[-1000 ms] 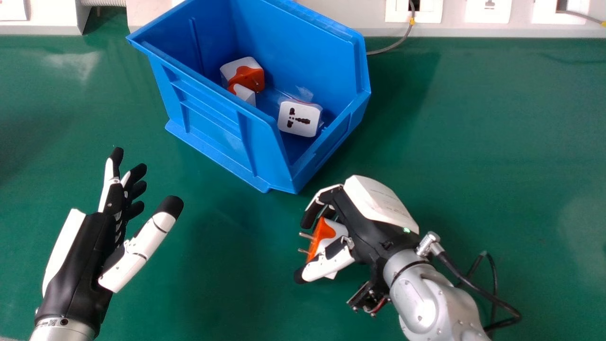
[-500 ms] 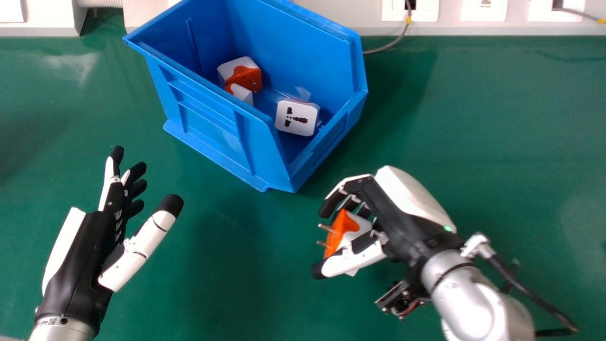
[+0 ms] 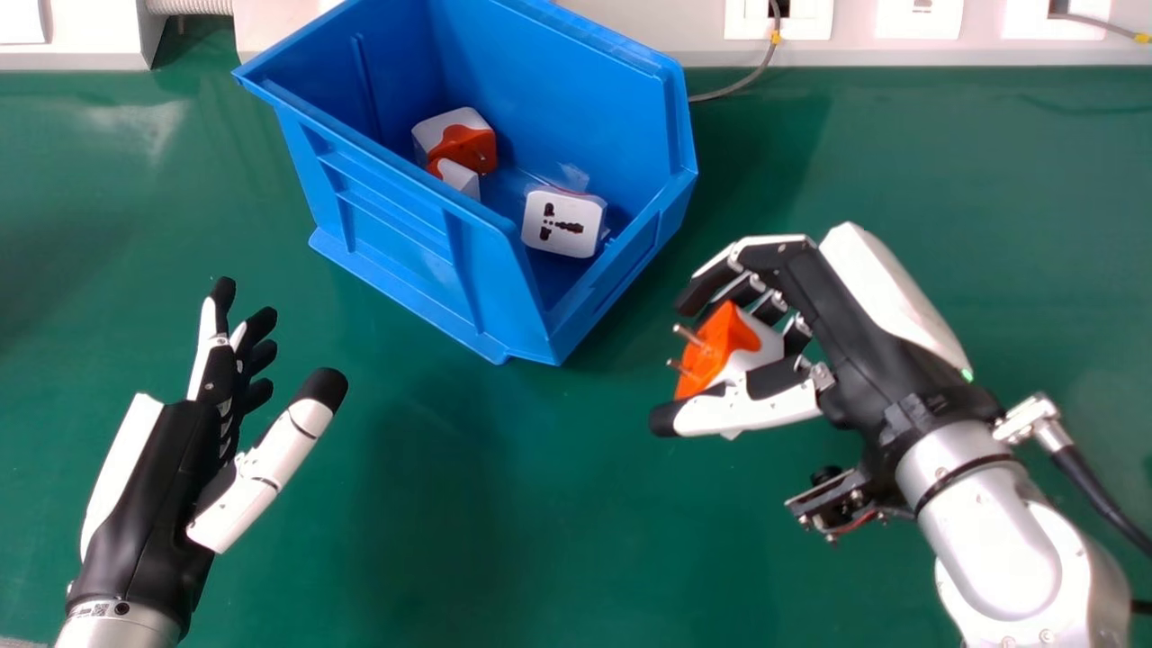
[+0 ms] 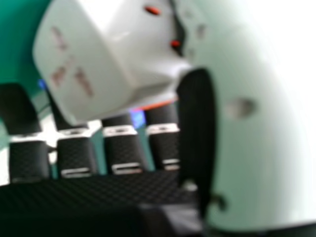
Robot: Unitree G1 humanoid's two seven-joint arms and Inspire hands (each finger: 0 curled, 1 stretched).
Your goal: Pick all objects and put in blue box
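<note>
A: Status of load?
B: Right hand (image 3: 859, 346), right of centre in the head view, clamped round an orange-and-white adapter (image 3: 727, 340), fingers on one side, thumb on the other. Held off the box, to the lower right of it. Right hand view agrees: white socket face close beside the thumb.
A: Left hand (image 3: 166, 486)?
B: Lower left of the frame, empty, fingers extended and apart from the thumb.
A: Count in the blue box (image 3: 396, 243), upper middle?
B: Three, by my reading: a white-and-orange adapter (image 3: 457, 144), a partly hidden piece (image 3: 463, 178) just beside it, and a white adapter (image 3: 565, 223) near the box's lower right end, socket face showing.
A: Remaining?
B: The held one, not yet deposited. No loose item seen on the table (image 3: 504, 540); estimate late stage, possibly the last. Beyond the frame, cannot tell.
</note>
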